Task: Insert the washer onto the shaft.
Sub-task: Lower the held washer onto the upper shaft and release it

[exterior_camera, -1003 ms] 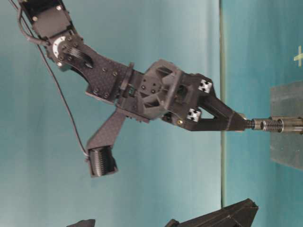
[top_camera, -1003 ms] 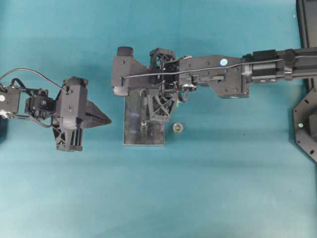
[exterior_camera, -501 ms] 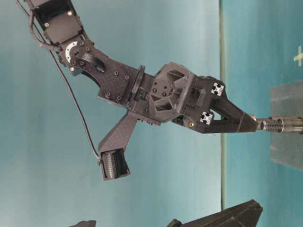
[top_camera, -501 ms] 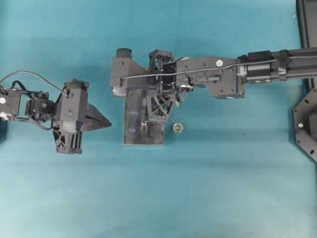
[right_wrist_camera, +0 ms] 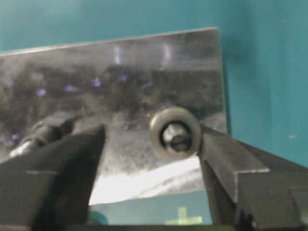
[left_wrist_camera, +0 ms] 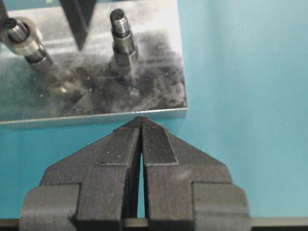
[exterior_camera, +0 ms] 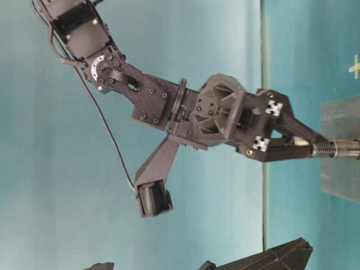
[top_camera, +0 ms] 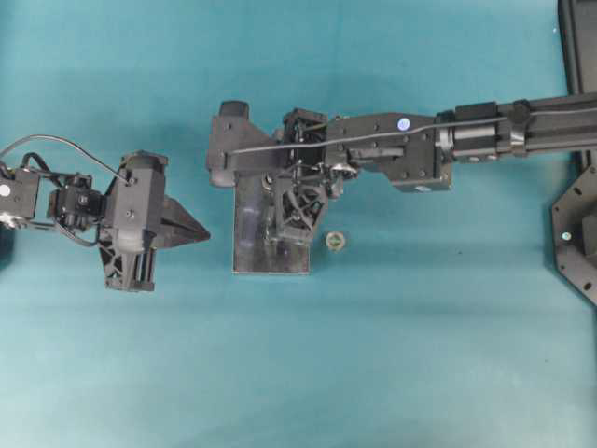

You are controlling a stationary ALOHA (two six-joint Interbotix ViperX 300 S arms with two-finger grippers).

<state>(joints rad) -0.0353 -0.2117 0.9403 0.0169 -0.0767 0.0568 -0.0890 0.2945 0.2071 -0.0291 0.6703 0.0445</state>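
moved: right gripper (right_wrist_camera: pixel 149 159) has dropped lower over the plate (top_camera: pixel 250 247) and spread its jaws; was pinched at the shaft tip before
right gripper: jaws apart, holding nothing
washer (right_wrist_camera: pixel 174 132): ringed on the shaft (right_wrist_camera: pixel 176 136), one finger (right_wrist_camera: pixel 226 161) just beside it
left gripper (left_wrist_camera: pixel 141 144): closed, empty, near plate edge
handling: small stiff metal ring, likely light and slippery; pinch across outer rim
count: two shafts, one washer seated, one small ring (top_camera: pixel 336 240) on the table beside the plate

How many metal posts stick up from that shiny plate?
2. One shaft stands bare near the middle of the plate; the other shaft wears the washer, between the right gripper's open jaws.
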